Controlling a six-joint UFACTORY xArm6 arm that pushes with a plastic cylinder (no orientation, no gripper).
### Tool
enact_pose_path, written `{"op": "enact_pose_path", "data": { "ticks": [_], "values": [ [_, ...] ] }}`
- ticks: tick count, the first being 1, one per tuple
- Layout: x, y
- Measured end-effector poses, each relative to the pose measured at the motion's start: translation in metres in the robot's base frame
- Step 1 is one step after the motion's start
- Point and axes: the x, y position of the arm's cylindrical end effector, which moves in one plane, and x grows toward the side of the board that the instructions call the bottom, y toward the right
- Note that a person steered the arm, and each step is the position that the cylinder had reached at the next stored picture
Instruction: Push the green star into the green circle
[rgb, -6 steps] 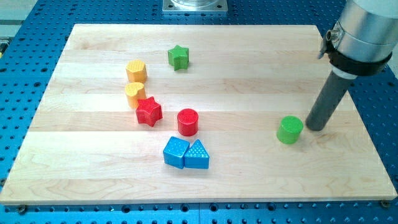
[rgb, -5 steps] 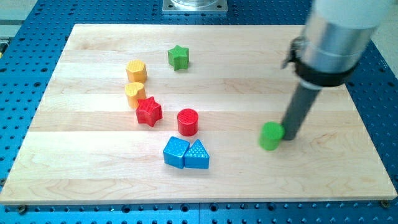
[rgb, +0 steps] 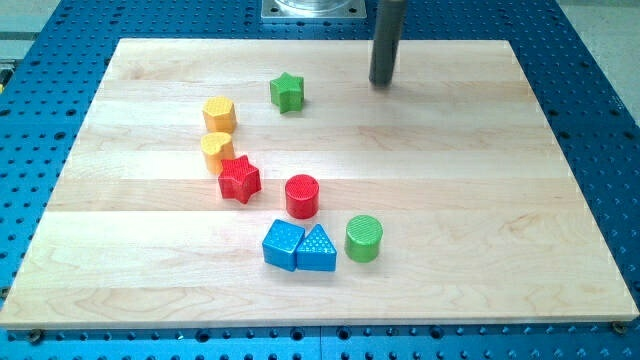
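The green star (rgb: 287, 91) lies near the view's top, left of centre. The green circle (rgb: 364, 238) stands low in the view, just right of the blue triangle (rgb: 317, 249) and below right of the red circle (rgb: 302, 196). My tip (rgb: 380, 82) rests on the board near the top edge, to the right of the green star with a gap between them, and far above the green circle.
A yellow hexagon (rgb: 219, 114), a yellow heart (rgb: 216, 150) and a red star (rgb: 239, 179) form a column at the left. A blue cube (rgb: 283, 245) touches the blue triangle. The wooden board (rgb: 520, 180) sits on a blue perforated table.
The green circle has slid left from the right side to beside the blue triangle. My tip has moved from beside that circle up to the board's top, right of the green star.
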Motion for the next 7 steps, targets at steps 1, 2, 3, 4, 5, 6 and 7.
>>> {"op": "enact_pose_path", "data": {
  "ticks": [1,2,3,4,5,6,7],
  "values": [
    [-0.019,-0.084],
    [0.027,-0.127],
    [0.059,-0.133],
    [0.065,-0.112],
    [0.07,-0.113],
    [0.068,-0.137],
    [0.088,-0.147]
  ]
}}
